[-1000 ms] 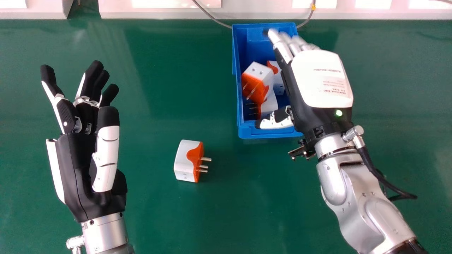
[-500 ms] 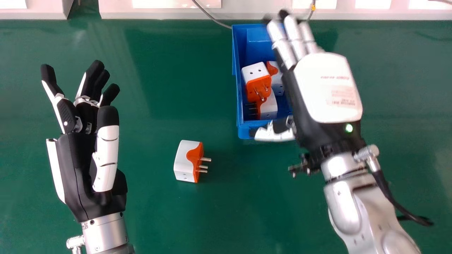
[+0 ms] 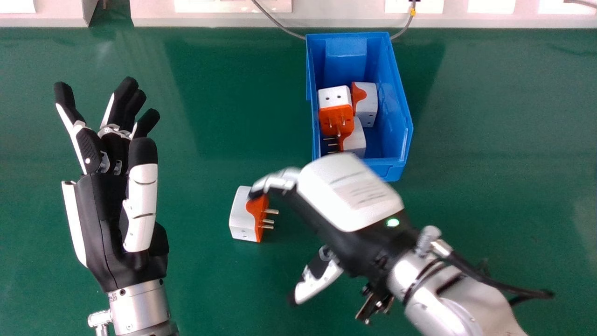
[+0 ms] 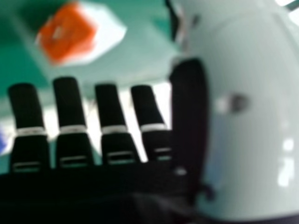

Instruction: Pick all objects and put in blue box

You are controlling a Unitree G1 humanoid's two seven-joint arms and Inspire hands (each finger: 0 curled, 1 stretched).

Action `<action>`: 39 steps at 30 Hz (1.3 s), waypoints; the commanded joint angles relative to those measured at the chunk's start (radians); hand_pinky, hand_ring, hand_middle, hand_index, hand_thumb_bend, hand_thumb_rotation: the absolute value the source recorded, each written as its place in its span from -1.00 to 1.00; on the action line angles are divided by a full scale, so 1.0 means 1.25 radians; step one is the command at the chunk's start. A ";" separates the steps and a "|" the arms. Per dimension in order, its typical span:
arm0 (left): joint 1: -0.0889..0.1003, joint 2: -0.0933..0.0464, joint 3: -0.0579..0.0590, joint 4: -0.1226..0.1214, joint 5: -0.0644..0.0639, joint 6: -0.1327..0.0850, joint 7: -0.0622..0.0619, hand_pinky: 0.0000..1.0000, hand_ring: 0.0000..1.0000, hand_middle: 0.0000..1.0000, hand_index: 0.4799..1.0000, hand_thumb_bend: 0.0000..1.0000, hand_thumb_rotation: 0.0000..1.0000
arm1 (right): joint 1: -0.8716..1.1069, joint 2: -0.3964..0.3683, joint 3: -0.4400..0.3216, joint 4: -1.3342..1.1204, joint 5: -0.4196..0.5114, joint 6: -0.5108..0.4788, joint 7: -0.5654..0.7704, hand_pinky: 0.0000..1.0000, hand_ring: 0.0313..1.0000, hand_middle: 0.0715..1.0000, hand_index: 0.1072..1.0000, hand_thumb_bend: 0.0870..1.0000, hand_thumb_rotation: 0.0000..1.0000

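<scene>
Three plug adapters (image 3: 336, 119) are in the blue box (image 3: 346, 56); one adapter (image 3: 241, 215), at its seven o'clock, is left for my right hand (image 3: 347, 191), fingers apart.

I see here a green table (image 3: 210, 116); at twelve o'clock is a pale ledge (image 3: 336, 17), and over it goes one grey cable (image 3: 275, 20), with yellow band (image 3: 413, 12) toward one o'clock

Bright light, soft shadows beside the blue box (image 3: 402, 126), pale sheen on the table (image 3: 503, 140), the right hand (image 3: 347, 196) blurred
</scene>
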 commanded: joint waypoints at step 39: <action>-0.008 -0.038 -0.003 0.000 -0.029 -0.026 -0.025 0.70 0.76 0.74 0.47 0.33 0.18 | -0.312 0.113 0.081 0.425 -0.032 -0.092 -0.136 0.15 0.52 0.66 0.40 0.60 -0.72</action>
